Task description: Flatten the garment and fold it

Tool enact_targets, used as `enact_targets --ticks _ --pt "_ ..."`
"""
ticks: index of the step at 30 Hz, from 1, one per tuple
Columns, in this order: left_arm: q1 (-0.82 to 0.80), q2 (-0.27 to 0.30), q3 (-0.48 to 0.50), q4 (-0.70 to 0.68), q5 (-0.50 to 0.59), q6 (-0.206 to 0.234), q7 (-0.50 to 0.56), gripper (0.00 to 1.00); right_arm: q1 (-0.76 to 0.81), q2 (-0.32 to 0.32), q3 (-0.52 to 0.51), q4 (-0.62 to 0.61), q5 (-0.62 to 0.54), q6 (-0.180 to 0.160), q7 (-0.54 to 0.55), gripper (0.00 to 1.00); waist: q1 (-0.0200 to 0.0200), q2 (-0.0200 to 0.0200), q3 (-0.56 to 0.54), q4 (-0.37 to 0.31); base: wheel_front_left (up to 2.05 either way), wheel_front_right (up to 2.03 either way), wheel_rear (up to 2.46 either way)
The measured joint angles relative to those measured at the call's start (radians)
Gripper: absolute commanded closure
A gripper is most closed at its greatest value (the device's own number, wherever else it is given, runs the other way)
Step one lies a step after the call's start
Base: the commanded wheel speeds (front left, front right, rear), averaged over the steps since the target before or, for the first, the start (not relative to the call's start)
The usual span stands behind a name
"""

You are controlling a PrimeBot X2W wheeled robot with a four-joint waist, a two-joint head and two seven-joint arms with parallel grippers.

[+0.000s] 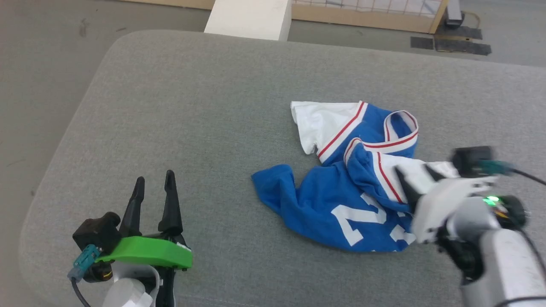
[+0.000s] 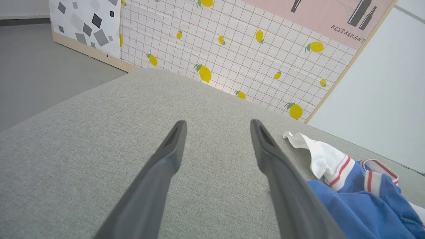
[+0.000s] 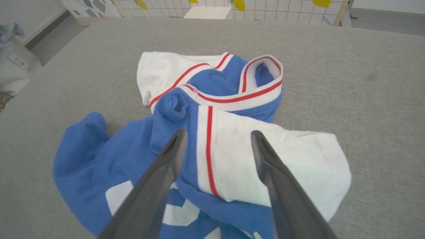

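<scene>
**Garment at an early stage of the task.** We show the garment (image 1: 324,204) lying crumpled on the grey surface (image 1: 204,98), right of centre in the head view. The blue body is bunched. One white sleeve (image 1: 320,121) points to the left, and the other sleeve (image 3: 289,159) is doubled over the body. The collar (image 1: 401,132) stands as an open loop, and the white numbers (image 1: 354,219) are partly lost in creases.

The left gripper (image 1: 155,177) hangs over bare surface, well apart from the garment, its fingers spread and empty. The right gripper (image 1: 413,170) is above the doubled sleeve, fingers spread near its striped seam and pinching nothing. They do not touch the cloth.

We judge flattening barely begun: body and sleeves are not yet spread out, and no fold has been made.
</scene>
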Motion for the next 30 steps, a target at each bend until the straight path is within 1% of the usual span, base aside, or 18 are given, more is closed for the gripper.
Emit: enact_targets --ticks 4,7,8,11,15,17,23,26,30 --pt "-0.001 0.0 -0.009 -0.002 -0.012 0.0 0.0 0.0 0.04 -0.001 -0.113 -0.077 0.019 0.0 -0.049 0.0 0.0 0.0 -0.011 -0.018 0.0 0.0 0.0" --pt "-0.016 0.0 -0.03 0.025 -0.013 0.0 0.002 0.0 0.053 -0.001 -0.176 -0.108 0.018 0.0 -0.074 0.0 0.0001 0.0 -0.012 -0.034 0.0 0.0 0.0" --pt "-0.085 0.001 -0.058 0.065 -0.021 -0.008 0.048 0.0 0.06 -0.001 -0.213 -0.123 0.016 0.0 -0.09 0.0 0.0 0.0 -0.005 -0.051 0.0 0.0 0.0" --pt "-0.208 0.007 -0.071 0.101 -0.044 -0.015 0.102 0.0 0.06 -0.001 -0.226 -0.127 0.011 0.0 -0.1 0.0 0.0 0.0 0.011 -0.067 0.0 0.0 0.0" --pt "-0.377 0.017 -0.087 0.196 -0.062 -0.018 0.216 0.0 0.059 -0.001 -0.221 -0.125 -0.002 0.0 -0.117 0.0 0.0 0.0 0.039 -0.093 0.0 0.0 0.0" --pt "-0.467 0.021 -0.101 0.256 -0.07 -0.015 0.307 0.0 0.057 -0.001 -0.217 -0.119 -0.004 0.0 -0.125 0.0 0.0 0.0 0.058 -0.109 0.0 0.0 0.0" --pt "-0.705 0.027 -0.141 0.413 -0.071 0.033 0.587 0.0 0.035 -0.001 -0.193 -0.1 0.011 0.0 -0.153 0.0 0.0 0.0 0.124 -0.155 0.0 0.0 0.0" --pt "-0.796 0.038 -0.174 0.463 -0.057 0.059 0.713 0.0 0.027 -0.001 -0.189 -0.091 0.017 0.0 -0.171 0.0 0.0 0.0 0.159 -0.18 0.0 0.0 0.0" --pt "-0.879 0.053 -0.241 0.507 -0.019 0.063 0.846 0.0 0.026 -0.001 -0.187 -0.073 0.034 0.0 -0.19 0.0 0.0 0.0 0.208 -0.211 0.0 0.0 0.0"
